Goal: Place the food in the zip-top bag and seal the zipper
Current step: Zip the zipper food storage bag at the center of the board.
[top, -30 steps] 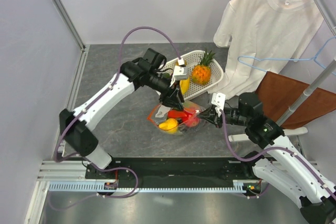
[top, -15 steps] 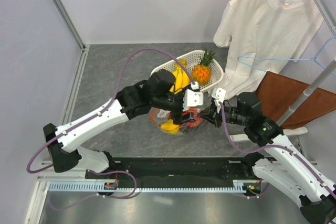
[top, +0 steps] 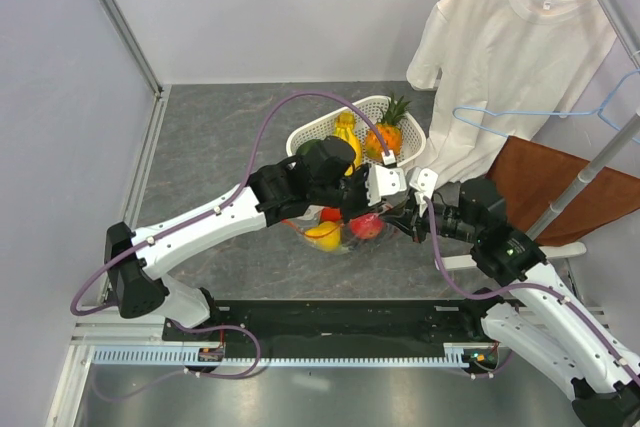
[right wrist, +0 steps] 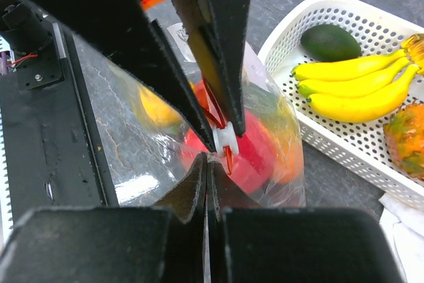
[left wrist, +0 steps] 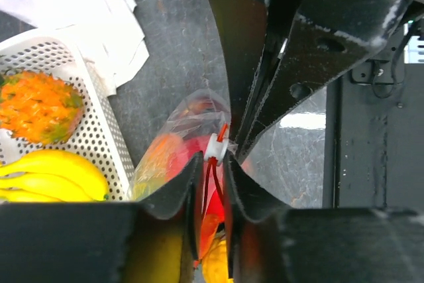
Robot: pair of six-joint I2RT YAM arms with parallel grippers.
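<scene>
Zip-top bag [top: 335,239]: lay slumped on the counter [top: 220,137] just in front of the white basket [top: 300,135], between the two arms. Showed food [top: 366,225] through the clear plastic, in red, yellow and orange pieces. Was pinned at its right-hand corner by the right gripper [right wrist: 207,164], clamped fully closed just below the white end piece [right wrist: 225,138].

Swung the left gripper [left wrist: 212,162] across within the last second. Started from the bag's far side by the basket, narrowed it on the way, and brought it in nose to nose with the right gripper. Narrowed it to a slit around the zipper [left wrist: 216,187], right behind the end piece. Seemed to pinch the red-orange strip there, though sat too close in the wrist view to be sure of contact. Left the bag itself where it had been a second ago.

Read as a turn from filling to sealing: one end anchored, the other gripper freshly set on the strip, probably ready to run along the mouth and press it closed. Could not tell how much of the zipper was already joined. Noted bananas [right wrist: 351,91], a pineapple [left wrist: 40,107] and an avocado [right wrist: 330,42] lying in the basket, so perhaps not every piece was bagged.
</scene>
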